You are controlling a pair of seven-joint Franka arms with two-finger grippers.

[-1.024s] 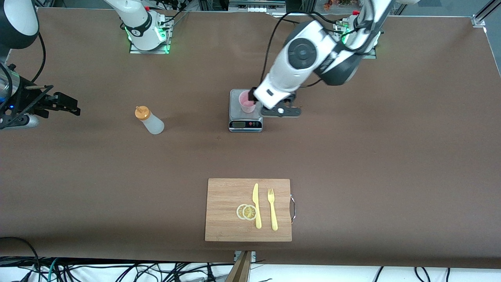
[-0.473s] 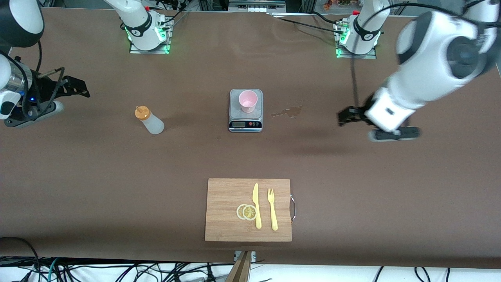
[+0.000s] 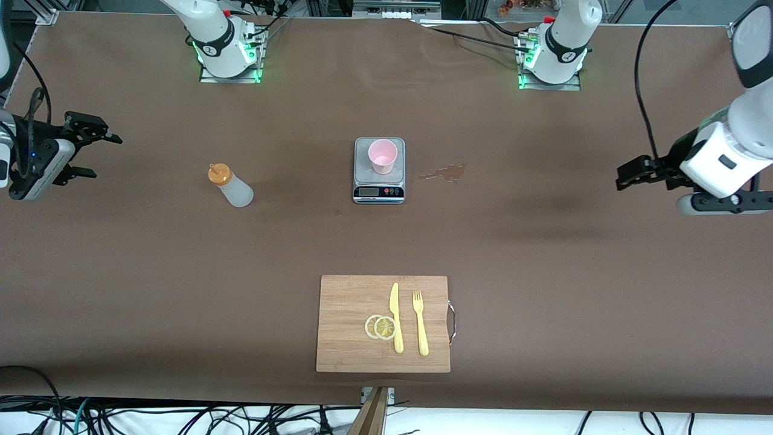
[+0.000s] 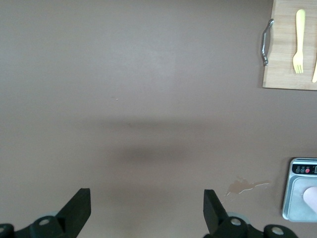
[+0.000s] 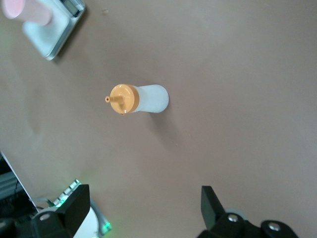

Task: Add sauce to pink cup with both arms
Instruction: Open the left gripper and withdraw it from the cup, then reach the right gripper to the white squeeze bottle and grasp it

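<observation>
The pink cup [image 3: 383, 156] stands upright on a small grey scale [image 3: 362, 174] in the middle of the table. The sauce [image 3: 230, 185], a whitish bottle with an orange cap, stands beside the scale toward the right arm's end. My left gripper [image 3: 625, 174] hangs open and empty over bare table at the left arm's end. Its wrist view shows the gripper [image 4: 147, 208] wide apart, with the scale [image 4: 296, 196] and cup [image 4: 312, 196] at the frame's edge. My right gripper [image 3: 99, 154] is open over the right arm's table end. Its wrist view shows the gripper [image 5: 143, 203], the sauce [image 5: 141, 99] and the cup [image 5: 27, 10].
A wet stain [image 3: 445, 173] lies on the table beside the scale toward the left arm's end. A wooden cutting board [image 3: 350, 350] near the front camera carries a yellow knife [image 3: 395, 317], a yellow fork [image 3: 420, 323] and two lemon slices [image 3: 380, 327].
The left arm has swung away from the cup on the scale out to its own end of the table. The right gripper has turned and come down slightly.
</observation>
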